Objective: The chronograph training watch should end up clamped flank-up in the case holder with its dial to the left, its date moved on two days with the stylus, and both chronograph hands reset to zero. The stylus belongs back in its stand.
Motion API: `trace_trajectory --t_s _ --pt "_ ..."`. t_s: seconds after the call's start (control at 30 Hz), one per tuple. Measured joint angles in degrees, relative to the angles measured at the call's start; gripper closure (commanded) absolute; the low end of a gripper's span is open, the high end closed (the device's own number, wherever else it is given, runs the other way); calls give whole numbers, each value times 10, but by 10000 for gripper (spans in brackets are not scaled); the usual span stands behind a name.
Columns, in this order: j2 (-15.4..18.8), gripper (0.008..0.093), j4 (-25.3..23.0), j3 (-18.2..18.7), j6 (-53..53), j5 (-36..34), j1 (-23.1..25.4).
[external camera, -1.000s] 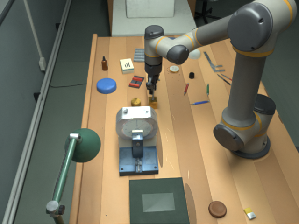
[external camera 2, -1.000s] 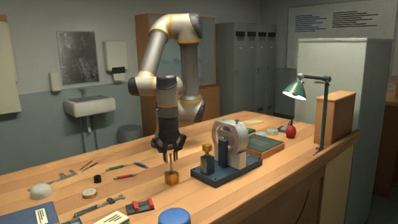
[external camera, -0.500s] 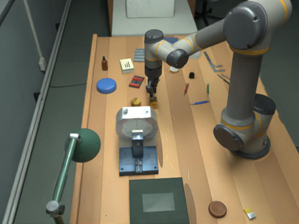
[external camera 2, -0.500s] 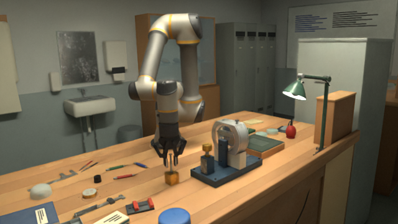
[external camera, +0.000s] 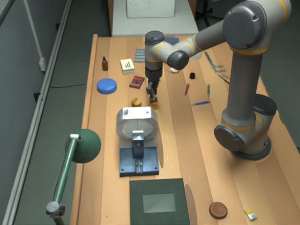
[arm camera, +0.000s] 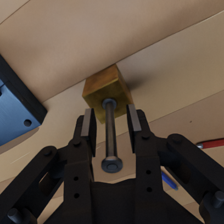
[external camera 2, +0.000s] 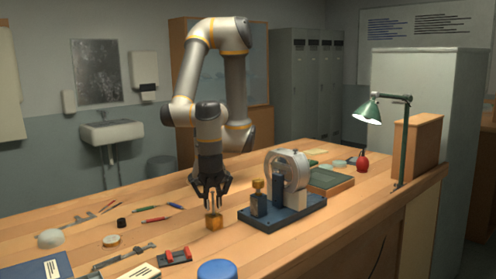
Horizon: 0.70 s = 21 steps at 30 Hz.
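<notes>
The lower tip of the stylus (arm camera: pixel 110 137) is hidden inside its brass stand block (arm camera: pixel 105 93) (external camera 2: pixel 214 221) (external camera: pixel 154 104). The stylus stands upright in it, a dark metal rod with a round head. My gripper (arm camera: pixel 109 129) (external camera 2: pixel 211 195) (external camera: pixel 152 93) hangs straight over the stand, open, with the rod between its fingers and held by neither. The chronograph watch (external camera: pixel 137 123) (external camera 2: pixel 286 168) sits clamped on edge in the case holder (external camera: pixel 139 158) (external camera 2: pixel 283 213), just beside the stand. Its dial faces the side camera.
The holder's blue base (arm camera: pixel 12 109) lies close to the left of the stand. A brass-knobbed clamp post (external camera 2: pixel 257 201) stands at the holder's end. Pens (external camera: pixel 200 103), a red-handled tool (arm camera: pixel 211 143), a blue puck (external camera: pixel 106 86) and a green mat (external camera: pixel 158 202) lie around the bench.
</notes>
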Motion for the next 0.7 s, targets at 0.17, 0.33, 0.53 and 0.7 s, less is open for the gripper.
trace_trajectory --t_s 0.17,0.33,0.53,0.7 --pt "0 654 0 0 0 0 0" --pt "0 724 0 0 0 0 0" --pt "0 844 0 0 0 0 0" --pt "0 934 0 0 0 0 0"
